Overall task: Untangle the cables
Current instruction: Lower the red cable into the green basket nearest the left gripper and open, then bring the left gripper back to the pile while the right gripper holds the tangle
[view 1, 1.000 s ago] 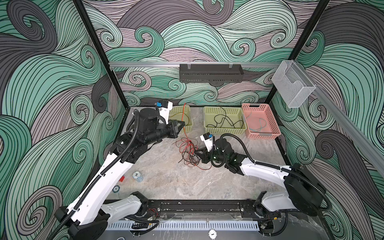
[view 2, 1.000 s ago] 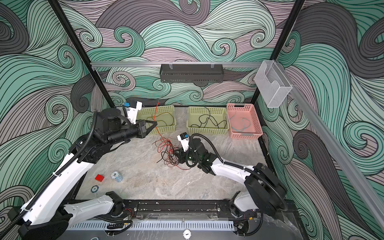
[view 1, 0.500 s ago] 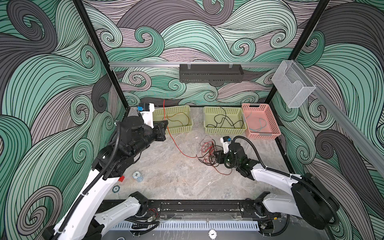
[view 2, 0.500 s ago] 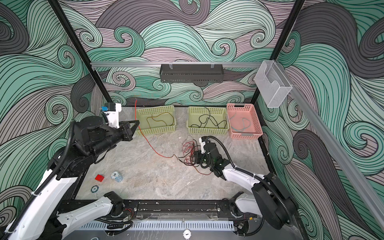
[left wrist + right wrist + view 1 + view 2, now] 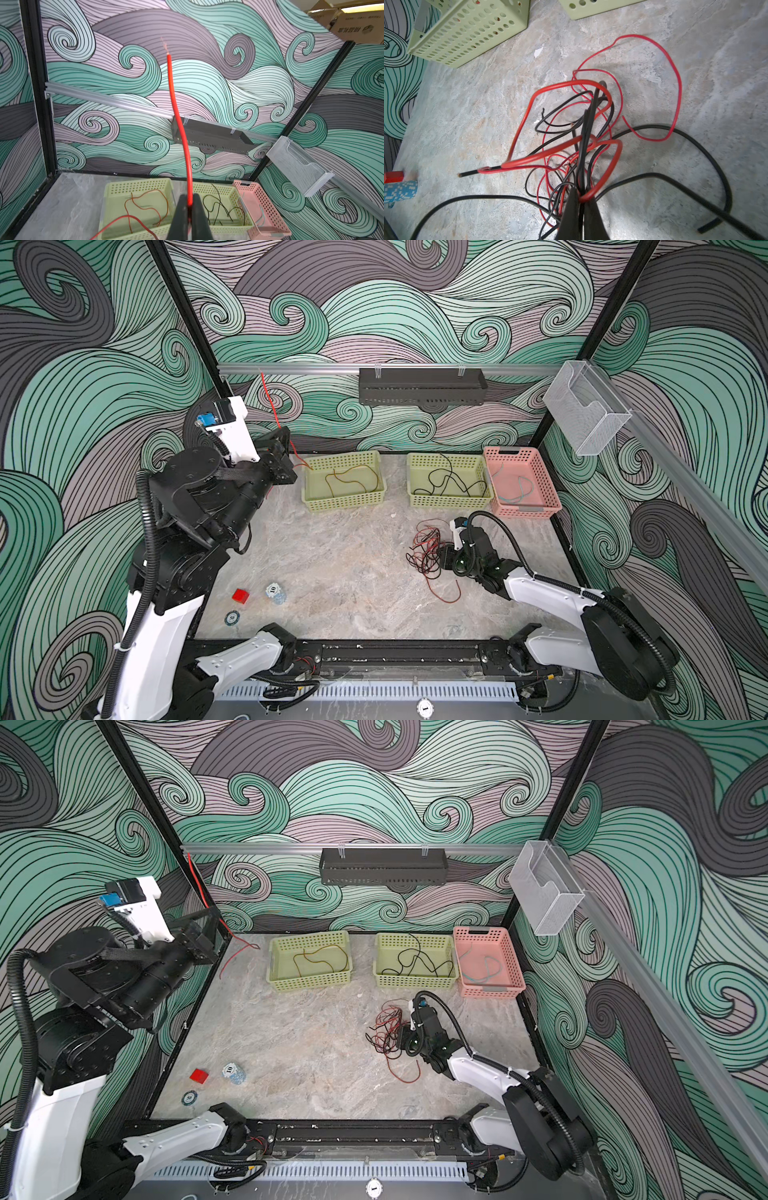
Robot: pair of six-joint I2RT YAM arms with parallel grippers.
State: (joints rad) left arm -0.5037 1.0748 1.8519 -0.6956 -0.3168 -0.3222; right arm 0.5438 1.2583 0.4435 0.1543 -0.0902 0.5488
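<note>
At the back left corner of the table [image 5: 332, 572], the left gripper [image 5: 188, 205] is raised well above the surface, beside the left green basket [image 5: 345, 502]. A single red cable [image 5: 180, 124] stands up stiffly past its tips toward the wall. The rest hangs down, and its tail is in the air above the table. The height seems chosen to lift the cable's full length clear. No strand shows between it and the tangle [image 5: 428, 547], so it looks pulled free. The three baskets along the back appear sorted by colour. The left one has a red-orange cable, the middle green basket [image 5: 449, 502] has black ones, and the pink basket [image 5: 523, 510] has a pale blue one. That makes the left basket the likely place for this cable.

The tangle of red and black cables lies right of centre, well apart from the left arm. The right gripper [image 5: 581, 193] sits low at its edge, probably to pin the heap so that it does not drag along.

The left gripper's jaws are pressed together on the red cable, with only its thickness between them. The right gripper's jaws are likewise closed, pinching a red loop and some black strands of the tangle.
</note>
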